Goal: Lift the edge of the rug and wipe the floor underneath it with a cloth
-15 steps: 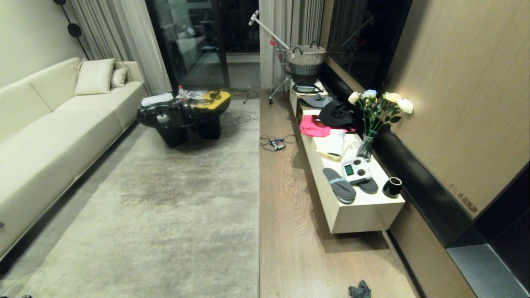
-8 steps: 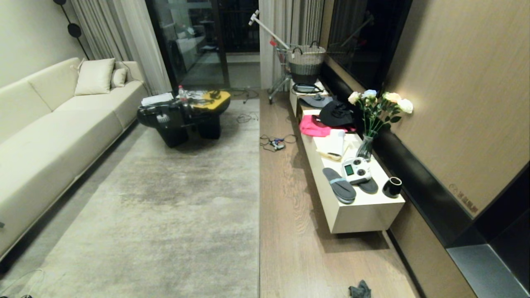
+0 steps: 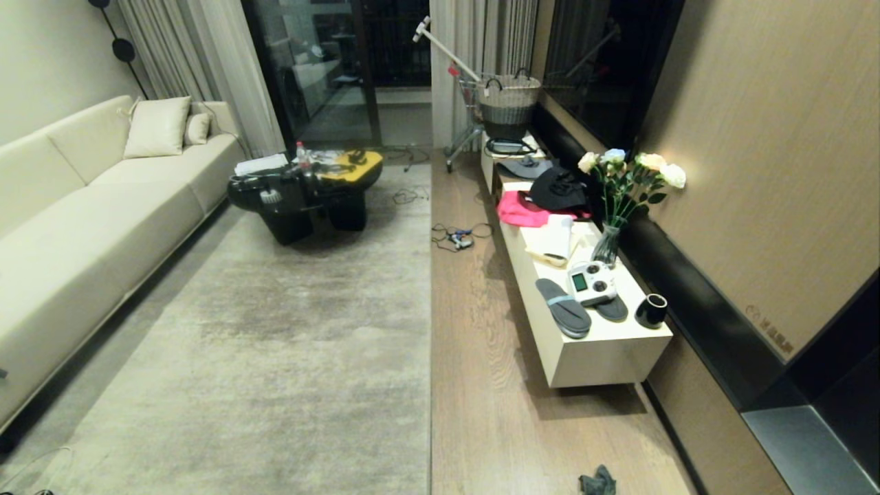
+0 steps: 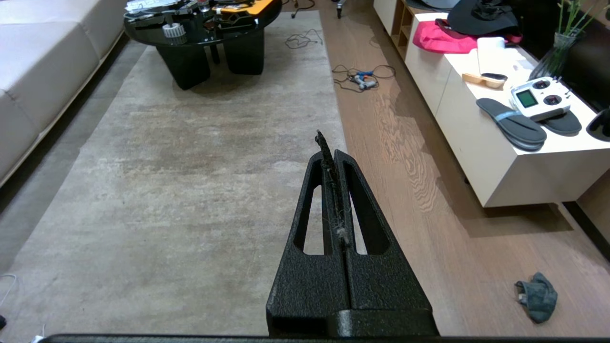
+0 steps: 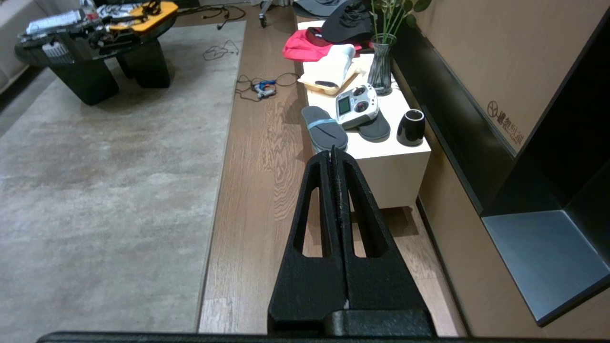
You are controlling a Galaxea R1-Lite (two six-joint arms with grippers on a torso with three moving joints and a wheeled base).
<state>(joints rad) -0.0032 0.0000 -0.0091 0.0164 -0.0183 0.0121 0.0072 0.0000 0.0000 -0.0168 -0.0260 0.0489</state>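
The rug edge (image 3: 429, 344) runs straight away from me down the middle of the head view, its pale grey-beige pile lying flat on the wood-grain floor (image 3: 481, 399). The cloth (image 3: 597, 481), a small crumpled dark grey-teal rag, lies on the bare floor at the near right, apart from the rug. Neither arm shows in the head view. In its wrist view my left gripper (image 4: 331, 153) hangs shut and empty above the rug edge (image 4: 333, 95), with the cloth (image 4: 537, 296) well off to one side. My right gripper (image 5: 332, 152) is shut and empty above the floor (image 5: 257, 200) beside the rug edge (image 5: 217, 190).
A low white cabinet (image 3: 605, 357) along the right wall carries grey slippers (image 3: 564, 307), a remote controller, a black cup, a flower vase and pink fabric. Loose cables (image 3: 457, 237) lie on the floor farther on. A black coffee table (image 3: 302, 196) stands on the rug, a sofa (image 3: 82, 227) at left.
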